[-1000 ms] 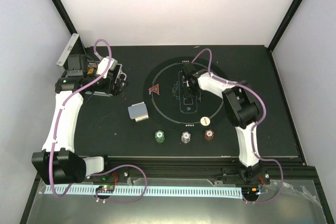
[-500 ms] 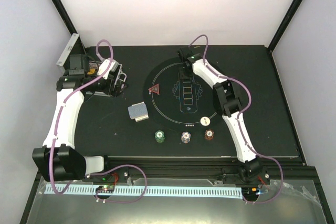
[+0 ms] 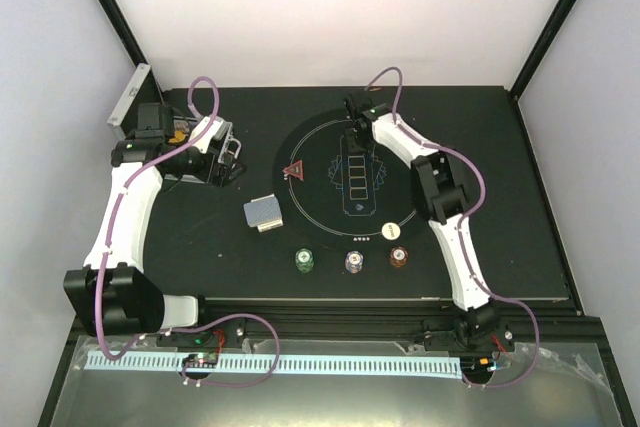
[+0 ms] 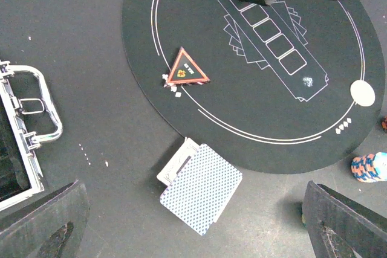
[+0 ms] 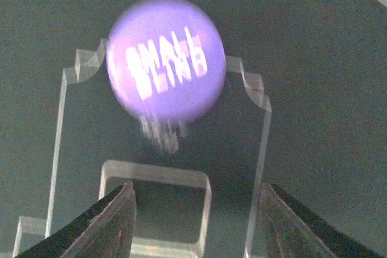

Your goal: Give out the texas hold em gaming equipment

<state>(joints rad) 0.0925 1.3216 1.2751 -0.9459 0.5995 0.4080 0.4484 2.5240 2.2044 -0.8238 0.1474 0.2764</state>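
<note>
The right tool [image 5: 196, 209] is hovering, fingers apart, just beside the purple disc [image 5: 166, 58] lying flat at the far side of the round mat [image 4: 181, 22]. The disc is looking thin, light, stiff and slick, probably needing a pinch across opposite rim edges. The left tool [image 4: 193, 228] is hanging with fingers apart above the cards [image 4: 201, 196].

The black table [image 3: 500, 197] carries a round printed mat [image 3: 320, 202], a deck of grey-blue-backed cards [image 3: 264, 213] just beside it, a silver metal case [image 3: 130, 97] far left, and, nearer the arms, a green chip stack [image 3: 304, 261], a white chip stack [image 3: 354, 262] and a brown-red chip stack [image 3: 398, 258].
</note>
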